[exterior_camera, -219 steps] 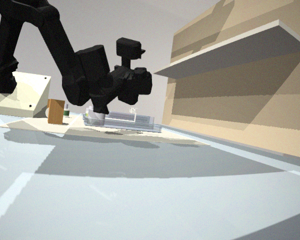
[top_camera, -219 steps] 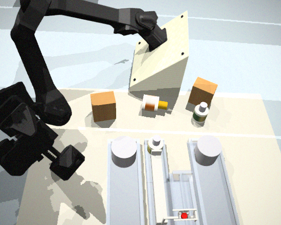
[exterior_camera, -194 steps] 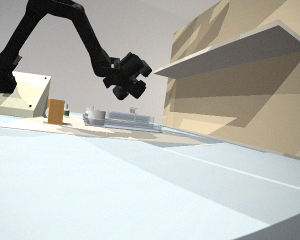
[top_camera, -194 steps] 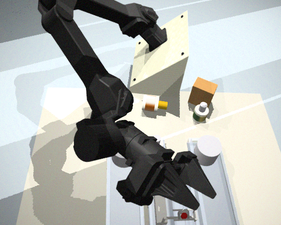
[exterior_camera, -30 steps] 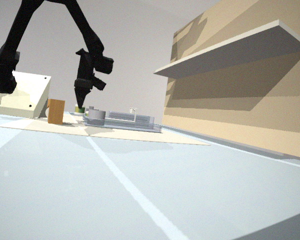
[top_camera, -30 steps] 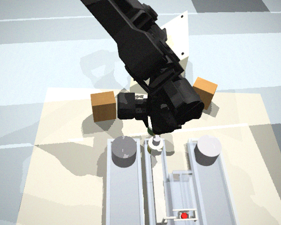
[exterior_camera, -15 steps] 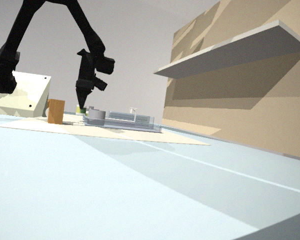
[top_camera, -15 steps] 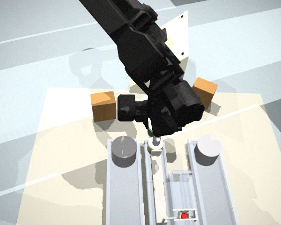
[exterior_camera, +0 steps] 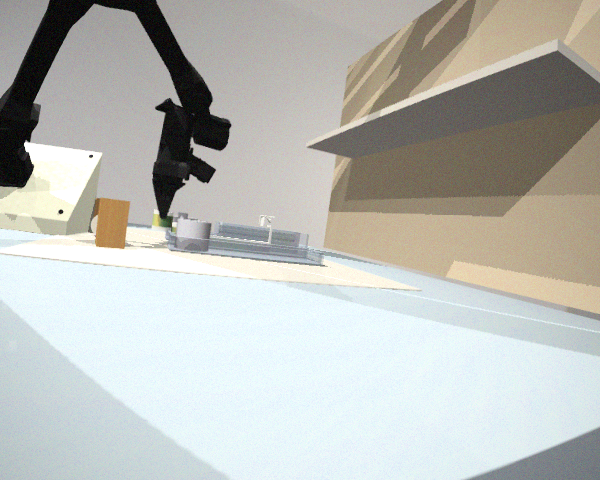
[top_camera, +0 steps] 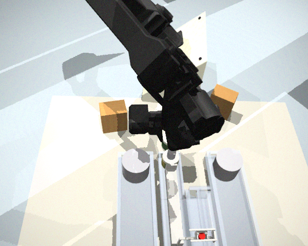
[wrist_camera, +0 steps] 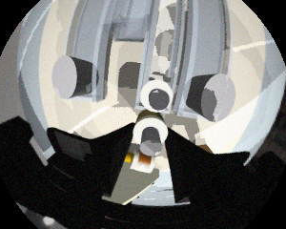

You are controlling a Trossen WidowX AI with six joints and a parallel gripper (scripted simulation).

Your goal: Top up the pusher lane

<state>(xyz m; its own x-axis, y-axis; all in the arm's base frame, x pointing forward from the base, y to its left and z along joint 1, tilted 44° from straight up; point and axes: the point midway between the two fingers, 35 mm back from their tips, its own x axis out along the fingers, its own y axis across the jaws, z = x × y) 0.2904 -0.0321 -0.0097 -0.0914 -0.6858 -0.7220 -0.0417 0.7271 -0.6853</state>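
Top: claw (top_camera: 162, 137) (exterior_camera: 163, 214) (wrist_camera: 150, 128), fingertips mostly hidden; green-banded jar (top_camera: 165, 145) (exterior_camera: 157, 220) (wrist_camera: 150, 124) just off the lane jar (top_camera: 170, 159) (exterior_camera: 174, 226) (wrist_camera: 156, 95), at 11 o'clock. Pale mat (top_camera: 69, 171) (exterior_camera: 269, 269) beneath; orange blocks at 10 and 1–2 o'clock from the lane jar.

Exterior: claw points to 6 o'clock, pinching the green-banded jar; tan wall (exterior_camera: 434, 175) and grey shelf (exterior_camera: 460, 103) at 2 o'clock.

Wrist: claw part-spread, one finger each side of the green-banded jar, at 6 o'clock from the lane jar.

The end effector (top_camera: 165, 136) (exterior_camera: 163, 214) (wrist_camera: 150, 128) points down, fingers partly closed
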